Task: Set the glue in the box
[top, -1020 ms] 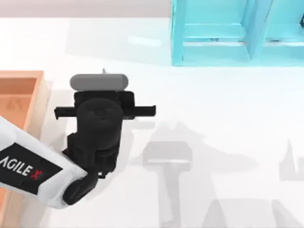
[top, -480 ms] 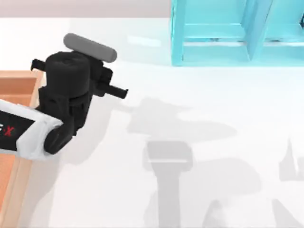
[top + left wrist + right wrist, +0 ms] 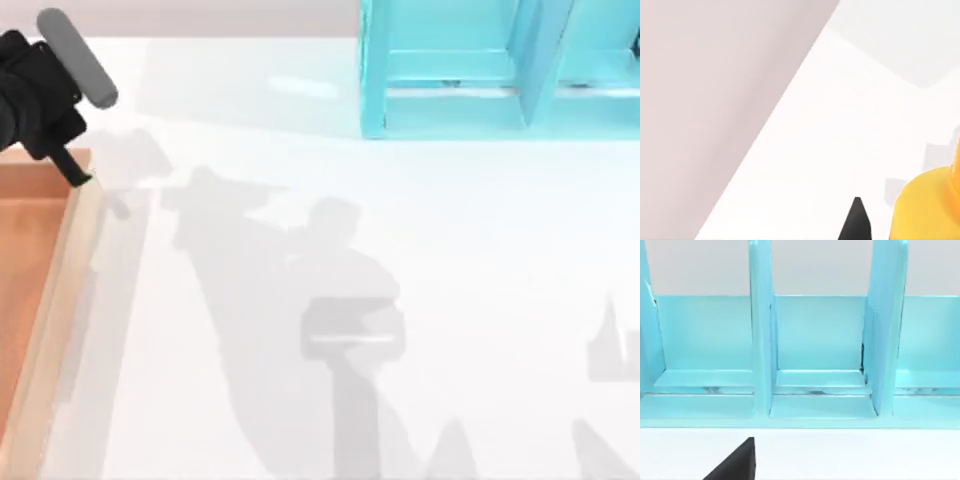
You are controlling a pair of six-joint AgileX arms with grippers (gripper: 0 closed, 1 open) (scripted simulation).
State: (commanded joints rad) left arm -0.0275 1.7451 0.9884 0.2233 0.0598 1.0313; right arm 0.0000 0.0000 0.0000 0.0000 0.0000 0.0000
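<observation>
The box (image 3: 60,300) is a shallow tray of light brown wood with pale rims at the table's left edge. My left gripper (image 3: 45,110) hangs over the box's far right corner, its black wrist and grey camera bar covering what is under it. In the left wrist view, the yellow-orange body of the glue (image 3: 927,207) sits close beside one black fingertip (image 3: 856,222), so the gripper is shut on the bottle. The glue's nozzle and label are out of sight. A black part of my right gripper (image 3: 735,462) shows low in the right wrist view, which faces the turquoise frame.
A turquoise shelf-like frame (image 3: 500,70) stands at the table's far right, its upright dividers (image 3: 760,340) plain in the right wrist view. The white tabletop (image 3: 400,250) between box and frame carries only arm shadows.
My left arm has swung from the table's middle left up and to the left, carrying the glue, and now hangs over the box's far corner.
</observation>
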